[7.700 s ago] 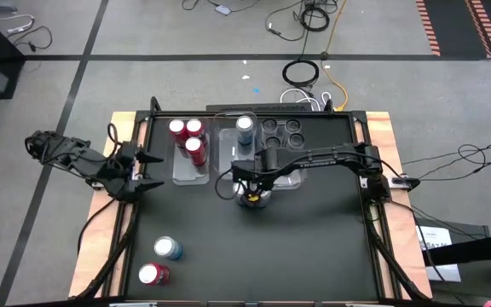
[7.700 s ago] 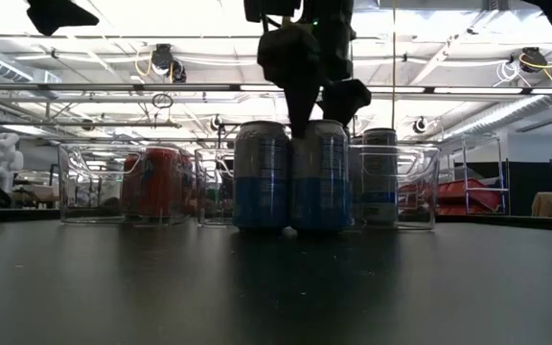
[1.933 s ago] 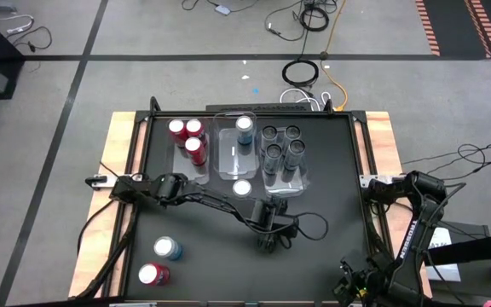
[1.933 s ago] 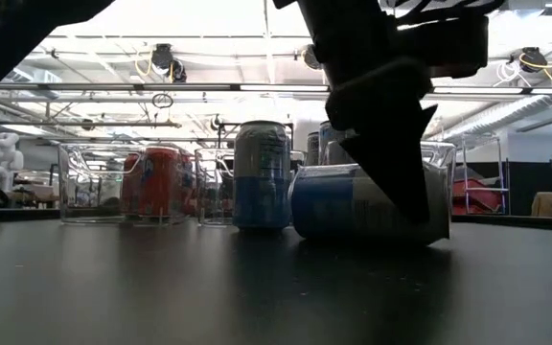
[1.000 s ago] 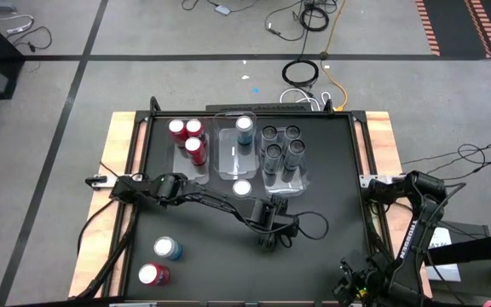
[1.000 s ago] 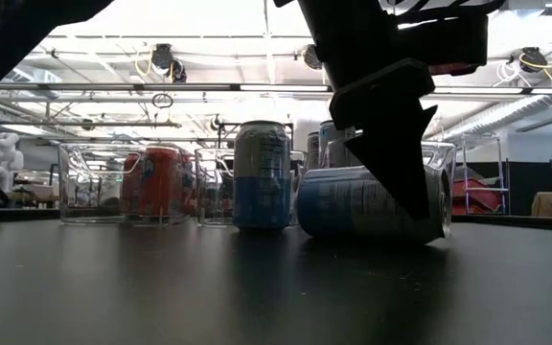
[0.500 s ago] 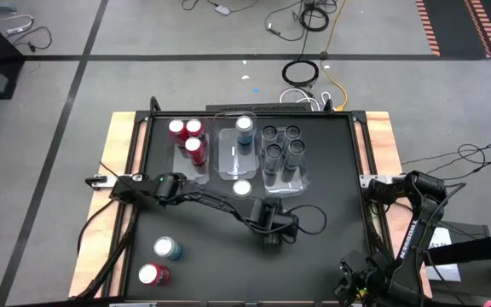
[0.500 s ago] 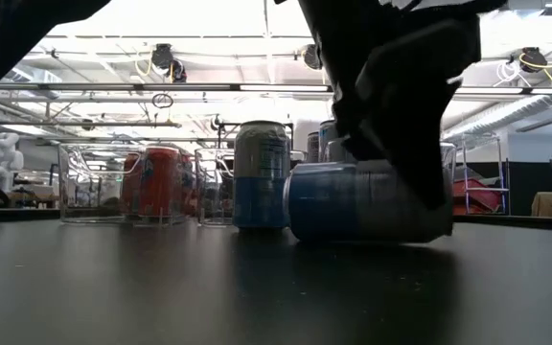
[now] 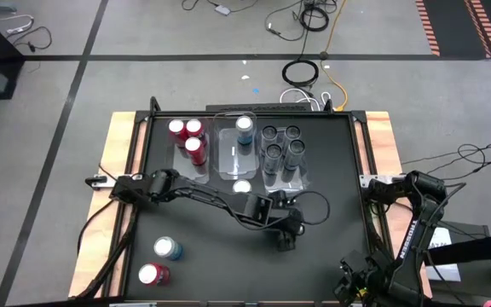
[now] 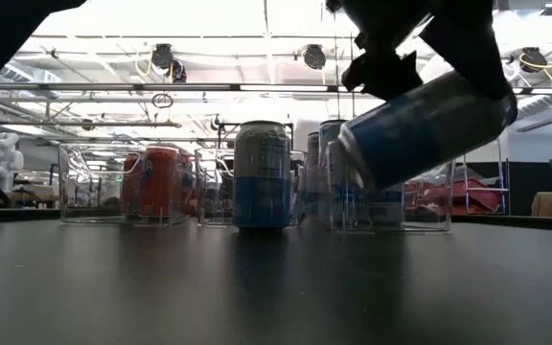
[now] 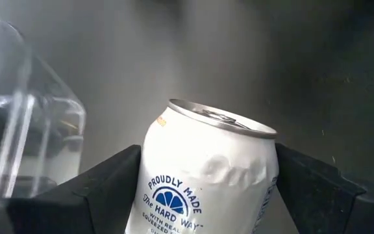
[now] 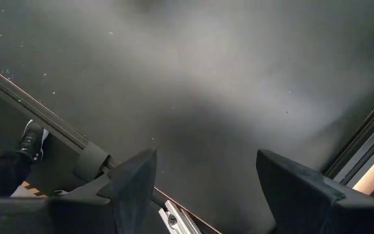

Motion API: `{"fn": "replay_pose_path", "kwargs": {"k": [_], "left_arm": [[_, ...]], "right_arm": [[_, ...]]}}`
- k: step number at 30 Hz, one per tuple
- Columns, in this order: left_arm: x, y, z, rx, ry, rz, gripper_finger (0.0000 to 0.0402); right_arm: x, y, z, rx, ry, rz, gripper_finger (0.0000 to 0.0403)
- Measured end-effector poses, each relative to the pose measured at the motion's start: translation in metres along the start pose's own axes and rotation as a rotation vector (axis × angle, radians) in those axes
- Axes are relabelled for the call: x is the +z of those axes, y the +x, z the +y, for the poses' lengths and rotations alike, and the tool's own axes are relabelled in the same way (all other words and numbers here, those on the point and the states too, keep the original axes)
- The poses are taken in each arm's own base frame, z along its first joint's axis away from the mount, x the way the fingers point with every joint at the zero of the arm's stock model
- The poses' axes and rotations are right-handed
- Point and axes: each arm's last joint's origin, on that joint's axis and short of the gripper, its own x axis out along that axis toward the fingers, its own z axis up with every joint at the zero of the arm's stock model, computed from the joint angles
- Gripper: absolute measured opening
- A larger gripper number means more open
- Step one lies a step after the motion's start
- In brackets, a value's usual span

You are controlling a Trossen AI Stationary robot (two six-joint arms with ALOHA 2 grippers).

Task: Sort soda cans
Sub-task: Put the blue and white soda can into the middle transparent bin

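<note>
Mid-table | left gripper [image 9: 285, 236] jaws grasp tilted blue-and-silver can [image 10: 420, 126] | right gripper [image 12: 203, 179] jaws released

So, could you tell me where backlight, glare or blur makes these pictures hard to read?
Low view: bright ceiling lights turn the left gripper into a silhouette above the tilted, lifted can. Left wrist view: the can is well exposed and its print readable; the clear tray is blurred. Right wrist view: the table shows a soft hazy sheen.
</note>
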Motion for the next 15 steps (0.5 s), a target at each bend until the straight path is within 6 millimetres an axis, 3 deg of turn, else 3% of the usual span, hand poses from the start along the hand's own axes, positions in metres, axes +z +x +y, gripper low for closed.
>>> {"fn": "replay_pose_path", "kwargs": {"k": [7,15], "left_arm": [[-0.002,-0.002,-0.006,0.082,-0.060,-0.025,0.0329],[0.006,-0.035,-0.017,0.192,-0.071,-0.130,0.0329]], "right_arm": [[0.000,0.000,0.000,0.001,0.003,0.000,0.0256],[0.000,0.000,0.000,0.003,0.000,0.003,0.0256]]}}
